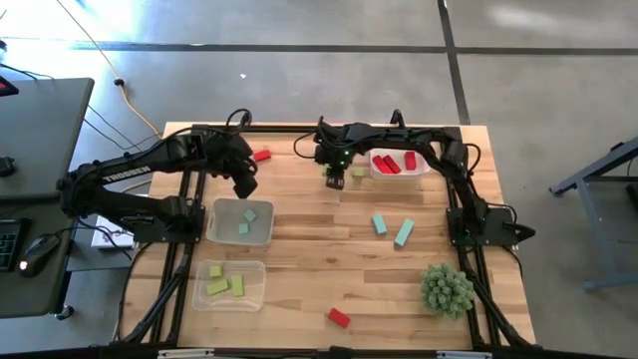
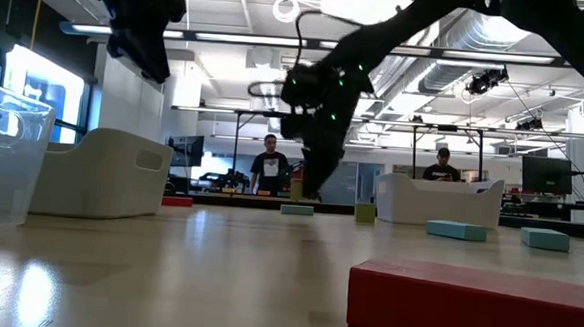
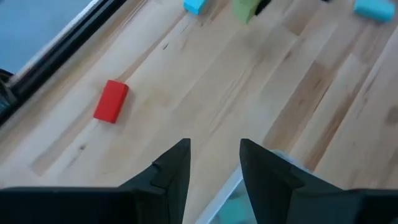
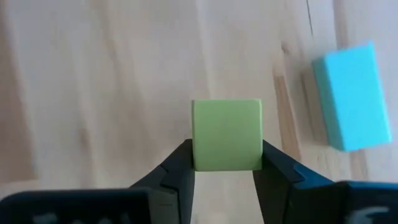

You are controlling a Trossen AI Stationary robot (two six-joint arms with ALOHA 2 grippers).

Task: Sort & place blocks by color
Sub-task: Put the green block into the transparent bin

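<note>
A pale wooden table (image 1: 329, 249) stands on a grey concrete floor, seen from above. At upper centre the right gripper (image 1: 336, 178) points down at the board beside a yellow-green cube (image 1: 358, 173); its grip is too small to read here. Right of it a white tray (image 1: 426, 168) holds red blocks (image 1: 385, 165). The left gripper (image 1: 245, 182) hovers left of centre, above a tray holding teal blocks (image 1: 247, 221). A lower-left tray holds yellow-green blocks (image 1: 226, 286). Loose pieces: a red block (image 1: 262, 155) at upper left, two teal blocks (image 1: 392, 228) right of centre, a red block (image 1: 339, 317) at the bottom. A spiky plant ball (image 1: 447, 288) sits at lower right.

At table height, a workshop with two people lies behind. The right gripper (image 2: 314, 180) is just above the tabletop at centre; a red block (image 2: 475, 305) fills the lower right foreground.

In the left wrist view, the left gripper (image 3: 214, 163) has its fingers spread with nothing between them, over bare wood; a red block (image 3: 111, 101) lies at left.

In the right wrist view, the right gripper (image 4: 225, 163) pinches a yellow-green cube (image 4: 226, 134) between its fingers; a teal block (image 4: 352, 94) lies at the right.
</note>
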